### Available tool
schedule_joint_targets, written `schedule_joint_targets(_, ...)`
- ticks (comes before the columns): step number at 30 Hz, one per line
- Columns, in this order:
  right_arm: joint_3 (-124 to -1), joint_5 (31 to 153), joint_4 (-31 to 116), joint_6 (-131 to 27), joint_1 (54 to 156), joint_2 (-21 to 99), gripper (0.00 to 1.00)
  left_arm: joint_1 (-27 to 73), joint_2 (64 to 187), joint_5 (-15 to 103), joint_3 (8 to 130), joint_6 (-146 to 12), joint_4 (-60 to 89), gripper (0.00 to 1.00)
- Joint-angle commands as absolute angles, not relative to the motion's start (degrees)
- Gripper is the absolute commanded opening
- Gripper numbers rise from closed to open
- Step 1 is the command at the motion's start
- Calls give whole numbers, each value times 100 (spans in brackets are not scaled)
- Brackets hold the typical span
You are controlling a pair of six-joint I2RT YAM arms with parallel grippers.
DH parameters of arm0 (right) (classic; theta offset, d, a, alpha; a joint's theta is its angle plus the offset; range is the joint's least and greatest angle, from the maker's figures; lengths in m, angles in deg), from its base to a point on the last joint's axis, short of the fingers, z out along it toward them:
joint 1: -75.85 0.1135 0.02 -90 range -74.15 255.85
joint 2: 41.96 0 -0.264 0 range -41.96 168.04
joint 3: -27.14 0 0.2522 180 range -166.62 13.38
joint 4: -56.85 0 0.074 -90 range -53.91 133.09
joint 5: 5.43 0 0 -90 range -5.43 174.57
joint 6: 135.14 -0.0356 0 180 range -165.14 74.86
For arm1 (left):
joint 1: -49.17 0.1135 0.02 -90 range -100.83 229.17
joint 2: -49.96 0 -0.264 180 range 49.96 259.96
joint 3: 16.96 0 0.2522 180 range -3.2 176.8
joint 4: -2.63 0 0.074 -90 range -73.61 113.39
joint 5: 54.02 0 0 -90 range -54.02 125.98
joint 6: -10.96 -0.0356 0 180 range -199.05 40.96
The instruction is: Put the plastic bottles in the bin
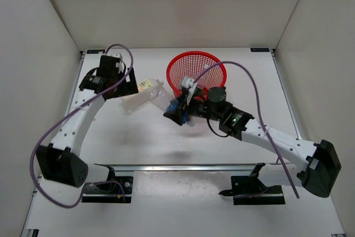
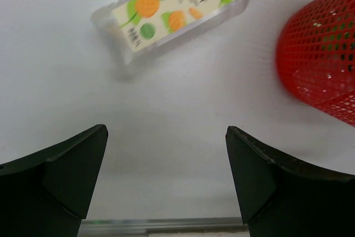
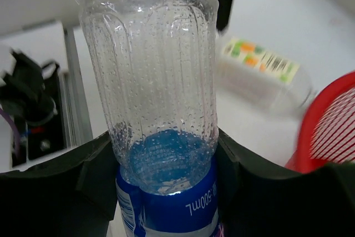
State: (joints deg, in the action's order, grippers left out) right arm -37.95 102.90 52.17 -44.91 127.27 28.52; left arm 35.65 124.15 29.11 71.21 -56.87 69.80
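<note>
Your right end effector (image 3: 163,184) is clenched on the clear plastic bottle with the blue label (image 3: 158,98), its dark fingers (image 3: 83,176) pressed against both sides of the bottle at the upper edge of the label, with the ribbed body sticking out past them. From the top view, that bottle (image 1: 166,102) is held just beside the near-left side of the round red plastic mesh basket (image 1: 213,65), outside its rim. It is held in the air, clear of the white surface (image 1: 144,137). Your left end effector (image 2: 166,176) is released, its two fingers (image 2: 66,176) spread wide over bare surface with nothing between them. Just ahead of it lies the white plastic bottle with the fruit-print label (image 2: 172,12), on its side and tilted across the view, apart from both fingers. From above, this bottle (image 1: 145,84) lies between your left end effector (image 1: 128,84) and the basket, close to the basket's left wall but not in it. The left wrist view shows that red mesh wall (image 2: 321,59) at the right edge, standing on the surface near the lying bottle.
</note>
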Motion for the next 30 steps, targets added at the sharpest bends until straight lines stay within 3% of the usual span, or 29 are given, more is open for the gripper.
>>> schedule_joint_targets(1, -4347, 10829, 5469, -4908, 12255, 2485, 26, 3721, 13193, 3938, 7704, -6408, 6386, 99)
schedule_joint_targets(6, -4752, 11296, 5679, -5700, 10656, 2641, 31, 3818, 14565, 5030, 9037, -7462, 6234, 99)
schedule_joint_targets(13, -5306, 11893, 5645, -6255, 9423, 3634, 44, 3615, 16428, 4950, 11244, -8896, 7324, 99)
schedule_joint_targets(16, -5473, 12068, 5565, -6360, 9203, 3898, 80, 3791, 17139, 5582, 12042, -9072, 7693, 98)
schedule_joint_targets(19, -5509, 12376, 5697, -6509, 9062, 4101, 99, 3643, 17625, 5830, 12714, -9424, 7977, 99)
schedule_joint_targets(26, -5457, 12263, 5652, -6491, 9141, 4005, 99, 2957, 18020, 4891, 12688, -9601, 7845, 99)
schedule_joint_targets(30, -5131, 12535, 6084, -6852, 9001, 3777, 99, 2904, 18328, 4995, 12959, -9539, 7870, 99)
